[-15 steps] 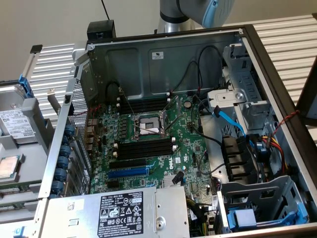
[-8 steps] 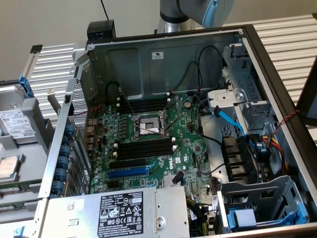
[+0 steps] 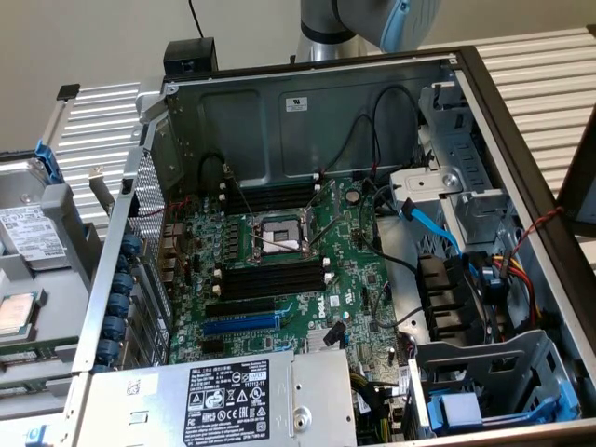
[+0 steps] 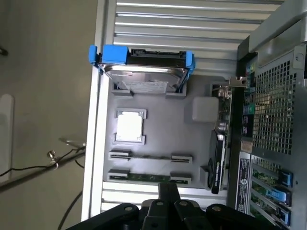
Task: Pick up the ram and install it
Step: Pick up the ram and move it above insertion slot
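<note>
**While the ram [image 4: 144, 177] stands in its tray, the gripper [image 4: 169, 191] hangs over it, empty**

Where the wrist view looks straight down, the ram shows as a thin green strip. It stands on its long edge between two small grey end holders on a grey parts tray [image 4: 196, 143]. A second pair of holders just beside it also holds a thin ram strip. On the same tray sit a pale square processor chip [image 4: 129, 127] in its own nest and a hard drive [image 4: 141, 76] in a blue carrier. The open computer case [image 4: 273, 105] stands beside the tray.

The gripper's black body fills the edge of the wrist view nearest the ram, and its tip lies just beside the strip's middle. It holds nothing. How far open it is cannot be told from these pictures.

In the exterior view only the arm [image 3: 372, 19] shows, above the far wall of the case. Inside the case, the motherboard [image 3: 354, 279] carries long black memory slots [image 3: 270, 279], all empty, with a blue expansion slot [image 3: 237, 324] near them.

The step in hand appears to be the pickup. To do it well, the grip likely belongs on the ram's two faces near its middle, square to the strip. That would let it lift level out of both holders. A grip toward one end could tilt the ram and catch it on a holder. Pressing hard on the chips' faces should be avoided.
</note>
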Controlling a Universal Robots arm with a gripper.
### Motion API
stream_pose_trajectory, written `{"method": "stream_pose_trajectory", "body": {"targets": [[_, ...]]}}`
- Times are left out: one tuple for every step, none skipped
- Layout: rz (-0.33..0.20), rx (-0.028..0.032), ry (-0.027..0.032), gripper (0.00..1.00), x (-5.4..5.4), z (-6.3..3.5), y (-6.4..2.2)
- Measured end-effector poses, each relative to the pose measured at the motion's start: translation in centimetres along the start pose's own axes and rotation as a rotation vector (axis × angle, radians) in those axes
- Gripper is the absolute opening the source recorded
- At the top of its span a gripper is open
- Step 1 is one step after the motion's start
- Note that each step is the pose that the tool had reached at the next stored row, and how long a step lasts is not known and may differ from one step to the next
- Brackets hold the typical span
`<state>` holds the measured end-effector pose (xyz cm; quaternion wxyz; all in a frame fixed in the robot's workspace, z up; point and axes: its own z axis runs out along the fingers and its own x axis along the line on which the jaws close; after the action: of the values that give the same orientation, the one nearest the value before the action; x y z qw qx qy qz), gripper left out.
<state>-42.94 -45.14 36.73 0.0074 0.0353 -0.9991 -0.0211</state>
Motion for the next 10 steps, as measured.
{"method": "stream_pose_trajectory", "body": {"targets": [[-0.018,0.0004,0.0009,0.11,0.0,0.16,0.00],[-0.035,0.0004,0.0014,0.11,0.0,0.34,-0.02],[-0.053,0.0008,0.0026,0.11,0.0,0.48,-0.02],[-0.073,0.0009,0.0029,0.11,0.0,0.68,-0.03],[-0.091,0.0012,0.0039,0.11,0.0,0.83,-0.03],[-0.109,0.0014,0.0046,0.11,0.0,0.99,-0.04],[-0.127,0.0017,0.0054,0.11,0.0,1.14,-0.05],[-0.145,0.0020,0.0064,0.11,0.0,1.27,-0.05],[-0.163,0.0021,0.0069,0.11,0.0,1.43,-0.06],[-0.181,0.0025,0.0080,0.11,0.0,1.55,-0.07]]}}
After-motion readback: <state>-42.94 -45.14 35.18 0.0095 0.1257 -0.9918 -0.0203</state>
